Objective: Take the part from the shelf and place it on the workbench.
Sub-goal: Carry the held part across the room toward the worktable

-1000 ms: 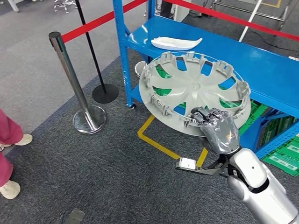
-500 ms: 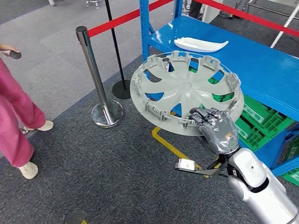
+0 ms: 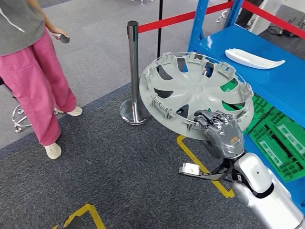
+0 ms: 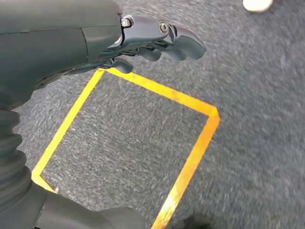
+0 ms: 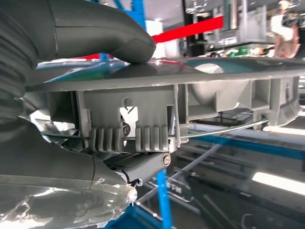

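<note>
The right hand (image 3: 221, 133) pinches the near rim of the hubcap (image 3: 196, 95), held level just beside the blue shelf (image 3: 268, 78); it looks light, stiff plastic, best gripped at its ribbed rim.

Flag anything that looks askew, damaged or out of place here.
Nothing looks damaged or spilled. The right hand grips the grey wheel cover by its near rim alone, so the cover juts out unsupported, roughly level. The left hand hangs over yellow floor tape.
</note>
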